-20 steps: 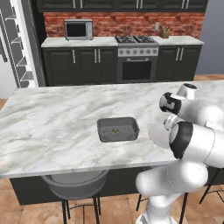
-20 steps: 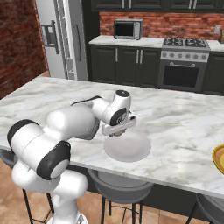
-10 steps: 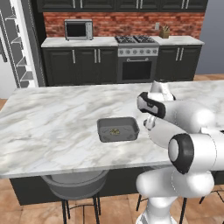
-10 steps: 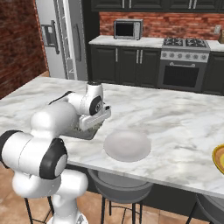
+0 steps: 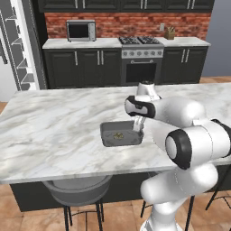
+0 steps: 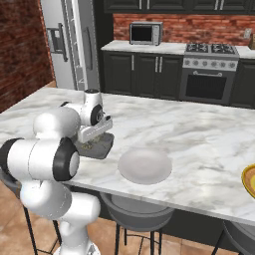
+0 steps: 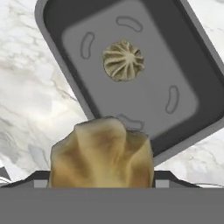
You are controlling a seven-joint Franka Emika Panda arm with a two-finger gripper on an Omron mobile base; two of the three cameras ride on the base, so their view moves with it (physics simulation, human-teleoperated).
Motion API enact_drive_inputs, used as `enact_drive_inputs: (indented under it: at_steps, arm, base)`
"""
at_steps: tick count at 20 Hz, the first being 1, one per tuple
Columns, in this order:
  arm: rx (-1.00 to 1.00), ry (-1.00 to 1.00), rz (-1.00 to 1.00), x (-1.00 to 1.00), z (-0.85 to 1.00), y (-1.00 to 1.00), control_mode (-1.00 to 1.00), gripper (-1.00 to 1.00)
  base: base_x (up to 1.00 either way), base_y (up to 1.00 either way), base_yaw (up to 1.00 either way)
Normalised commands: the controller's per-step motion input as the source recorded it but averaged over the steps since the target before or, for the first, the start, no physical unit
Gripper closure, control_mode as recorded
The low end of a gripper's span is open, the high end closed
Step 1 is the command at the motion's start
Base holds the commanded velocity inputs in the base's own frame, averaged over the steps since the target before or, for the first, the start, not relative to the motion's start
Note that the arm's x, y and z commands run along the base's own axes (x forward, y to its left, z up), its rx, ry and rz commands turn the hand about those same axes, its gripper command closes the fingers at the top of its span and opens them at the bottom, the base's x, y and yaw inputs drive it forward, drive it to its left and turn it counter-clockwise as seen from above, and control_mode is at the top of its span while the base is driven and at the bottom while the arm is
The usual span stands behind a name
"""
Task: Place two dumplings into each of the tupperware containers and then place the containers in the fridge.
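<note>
A tan dumpling (image 7: 103, 148) sits between my gripper's (image 7: 103, 177) fingers, which are shut on it and show on either side of it. The gripper (image 5: 137, 127) hangs just above the right end of a grey tupperware container (image 5: 106, 137) on the marble island. In the hand view that container (image 7: 65, 17) lies right below, with one dumpling (image 7: 123, 60) resting on its floor; the same dumpling (image 5: 118, 135) shows in the left base view. From the right base view the gripper (image 6: 94, 133) stands over the container (image 6: 102, 148). The fridge (image 6: 74, 50) stands at the far left.
A round white plate (image 6: 145, 165) lies on the island to the right of the container. A yellow-rimmed plate (image 6: 249, 179) sits at the right edge. Grey stools (image 5: 76, 191) stand under the island's near edge. Stove and microwave line the back wall.
The arm has swung left from above the white plate to above the container, with the dumpling in the gripper. The container and plate have stayed put.
</note>
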Motion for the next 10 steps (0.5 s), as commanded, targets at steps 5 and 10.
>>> enact_drive_inputs:
  at_steps: [5,10]
  arm:
    - [-0.01,0.09,0.00,0.21,-0.29,0.32,-1.00,1.00]
    - [0.00,0.02,-0.02,0.48,-0.23,0.03,-1.00,1.00]
  base:
    - [0.00,0.00,0.00]
    - [0.00,0.00,0.00]
